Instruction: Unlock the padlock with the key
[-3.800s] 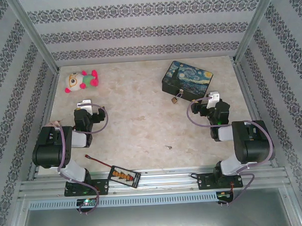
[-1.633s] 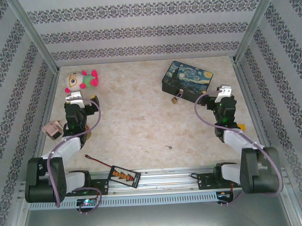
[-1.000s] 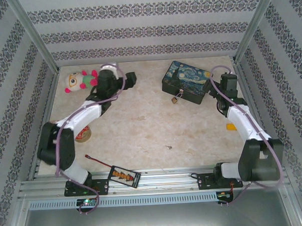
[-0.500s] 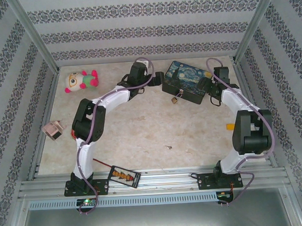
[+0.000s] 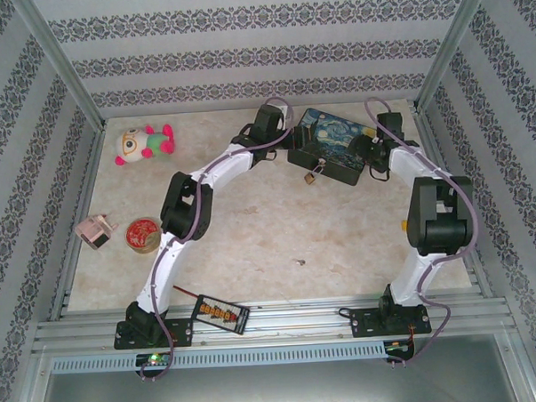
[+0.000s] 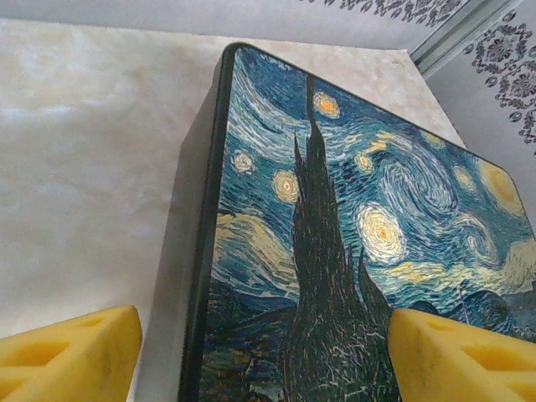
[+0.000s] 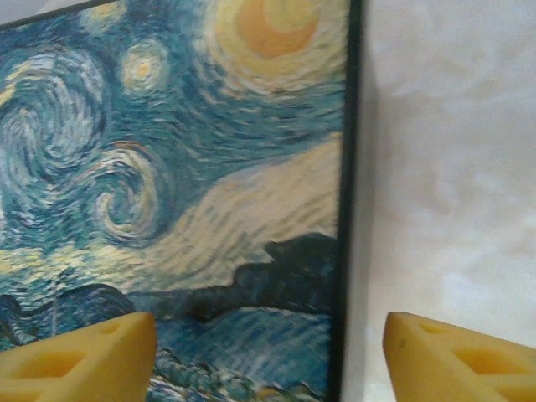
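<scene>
The padlock (image 5: 313, 175) is spotted lying on the marbled table (image 5: 251, 219), tucked right against the near wall of the tin box (image 5: 332, 145). Its shackle end seems to be pointed at the box, though it's too small for that to be called for sure. It's flanked by both arms, on the bases' side of them, and the left gripper (image 6: 261, 335) is judged the nearer.

Left gripper and right gripper (image 7: 270, 335) are both seen spread wide with nothing held, each straddling a lid edge.

Blocky brass-coloured body, thin silvery shackle, glossy printed lid with rounded corners, and yellow foam wedge pads are noted.
</scene>
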`<state>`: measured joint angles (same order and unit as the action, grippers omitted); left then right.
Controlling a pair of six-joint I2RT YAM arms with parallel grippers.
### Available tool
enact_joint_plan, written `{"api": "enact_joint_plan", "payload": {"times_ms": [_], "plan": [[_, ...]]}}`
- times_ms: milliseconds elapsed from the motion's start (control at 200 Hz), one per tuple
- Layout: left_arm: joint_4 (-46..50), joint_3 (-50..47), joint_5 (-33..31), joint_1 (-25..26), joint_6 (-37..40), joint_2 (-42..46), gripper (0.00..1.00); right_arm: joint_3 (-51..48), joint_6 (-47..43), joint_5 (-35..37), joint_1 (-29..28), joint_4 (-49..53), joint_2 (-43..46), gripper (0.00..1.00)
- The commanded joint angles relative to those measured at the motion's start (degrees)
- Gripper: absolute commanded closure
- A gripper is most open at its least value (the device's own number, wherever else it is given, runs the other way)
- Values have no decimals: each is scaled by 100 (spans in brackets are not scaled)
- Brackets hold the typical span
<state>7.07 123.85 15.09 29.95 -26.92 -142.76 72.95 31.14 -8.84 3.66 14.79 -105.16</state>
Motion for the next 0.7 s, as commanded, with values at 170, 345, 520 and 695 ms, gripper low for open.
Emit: {"api": "enact_joint_plan", "payload": {"times_ms": [170,345,520,695], "plan": [[547,78,79,207,290,-64,44,324,-104,-1014,8,37,-464,39],[-197,-1204,-175,263,216,682,56,428,-273,-1289,-273,130,-582,43],[-1126,-3047,-786,283,46,1865,57,526,-421,-1403,-801,311,-619,44],[-1762,-4810,-1469,292,-197,3146,58,501,-415,-1401,-1437,383,-532,43]]}}
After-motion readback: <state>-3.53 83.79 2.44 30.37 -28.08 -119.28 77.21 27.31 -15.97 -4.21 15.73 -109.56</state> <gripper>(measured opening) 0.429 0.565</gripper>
